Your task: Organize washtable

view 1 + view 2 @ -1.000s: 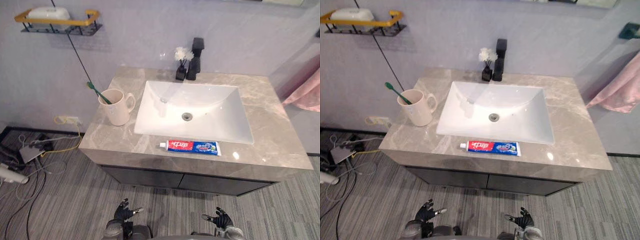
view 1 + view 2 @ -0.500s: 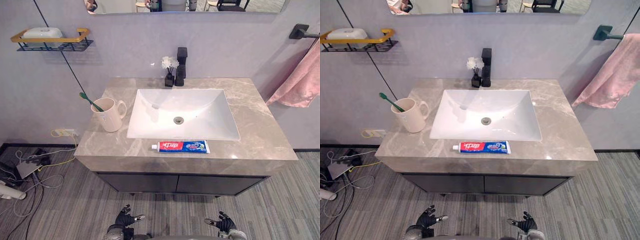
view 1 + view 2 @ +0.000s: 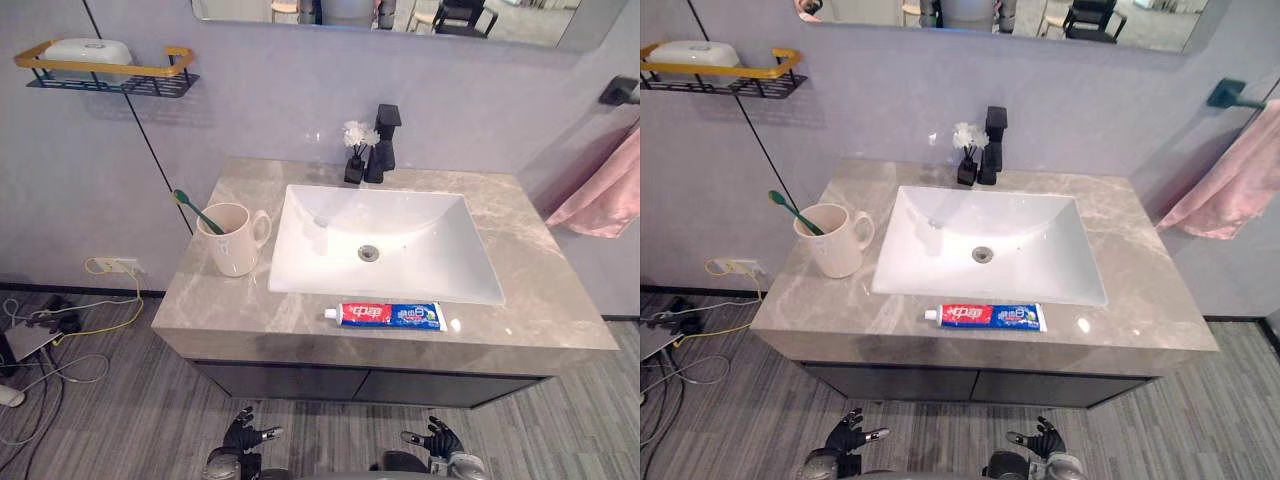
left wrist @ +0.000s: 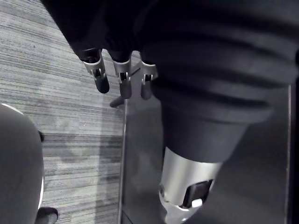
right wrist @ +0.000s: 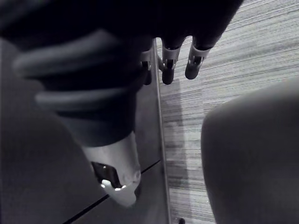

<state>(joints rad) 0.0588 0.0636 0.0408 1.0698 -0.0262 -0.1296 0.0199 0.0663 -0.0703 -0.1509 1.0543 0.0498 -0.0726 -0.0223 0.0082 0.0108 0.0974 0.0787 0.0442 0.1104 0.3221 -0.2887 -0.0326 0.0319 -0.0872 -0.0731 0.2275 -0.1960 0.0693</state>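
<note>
Idle below the washtable (image 3: 560, 300)
Both left hand (image 3: 243, 435) and right hand (image 3: 437, 440) empty, fingers relaxed; toothpaste (image 3: 390, 316) at sink's (image 3: 420, 225) six o'clock.

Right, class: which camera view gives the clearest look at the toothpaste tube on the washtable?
The right eye view: the toothpaste tube lies whole near mid-picture on the counter in front of the sink. The left eye view shows it whole too, further right. The wrist views face the floor.
</note>
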